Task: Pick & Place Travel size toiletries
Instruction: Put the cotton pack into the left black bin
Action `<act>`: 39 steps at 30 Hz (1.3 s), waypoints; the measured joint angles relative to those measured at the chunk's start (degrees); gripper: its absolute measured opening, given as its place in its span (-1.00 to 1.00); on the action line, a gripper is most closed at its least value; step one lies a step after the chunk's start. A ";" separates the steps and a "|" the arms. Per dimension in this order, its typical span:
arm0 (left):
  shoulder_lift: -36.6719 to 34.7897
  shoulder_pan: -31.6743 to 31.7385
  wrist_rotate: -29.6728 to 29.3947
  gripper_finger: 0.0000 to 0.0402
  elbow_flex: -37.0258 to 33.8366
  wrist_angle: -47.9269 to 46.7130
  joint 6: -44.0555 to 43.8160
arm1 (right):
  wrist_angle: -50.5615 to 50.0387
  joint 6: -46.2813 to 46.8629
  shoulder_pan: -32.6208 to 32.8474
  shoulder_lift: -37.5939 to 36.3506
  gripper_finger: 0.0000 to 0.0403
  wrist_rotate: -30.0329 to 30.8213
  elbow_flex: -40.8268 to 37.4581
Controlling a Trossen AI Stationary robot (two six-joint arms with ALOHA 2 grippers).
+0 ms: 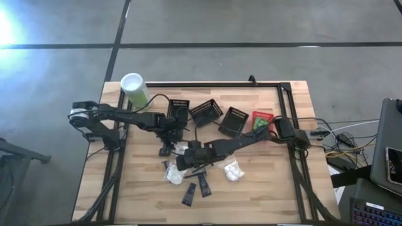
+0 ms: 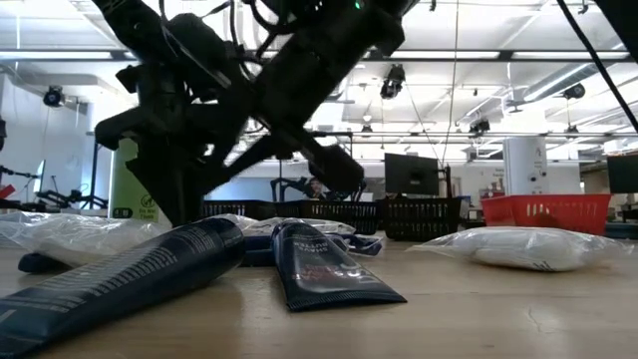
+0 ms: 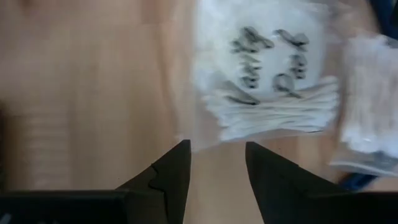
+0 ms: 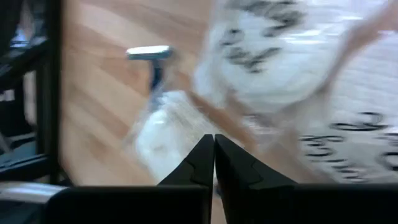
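Where the desk's front edge runs, we see these first:
Dark tubes [image 1: 196, 188]: lying flat near the front edge, apart from both grippers.
White packets [image 1: 233, 171]: toward the desk's middle, near the tubes.
Right gripper [image 1: 183, 164]: among the packets at mid-desk; our wrist view shows its fingers [image 4: 214, 163] pressed together, holding nothing.
Left gripper [image 1: 166, 149]: just behind; fingers [image 3: 177, 169] parted over a wrapped packet [image 3: 267, 74].
Baskets [image 1: 207, 112]: toward the back edge.

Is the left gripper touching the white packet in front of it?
Apart. In the left wrist view the left gripper is open, and bare table shows between its fingertips and the white packet ahead.
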 joint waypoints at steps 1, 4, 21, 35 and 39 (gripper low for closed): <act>0.04 0.42 -0.26 -0.21 0.00 0.24 -0.02 | -0.12 0.62 -0.01 0.02 -0.94 -0.46 -0.47; 0.10 1.66 -0.40 -0.21 0.00 0.74 -0.07 | 1.24 1.55 0.01 1.02 -0.95 -1.80 -0.94; 4.98 3.50 3.40 -0.21 0.63 4.29 -1.62 | -1.30 2.55 -1.28 3.26 -0.96 -3.45 -1.19; -1.88 3.67 -3.07 -0.21 0.50 0.40 -2.70 | 4.13 0.25 -1.90 1.18 -0.96 -3.75 -0.31; -1.67 3.81 -3.79 -0.21 -0.66 0.43 -2.73 | 3.34 -0.09 -3.55 1.33 -0.96 -2.69 -0.45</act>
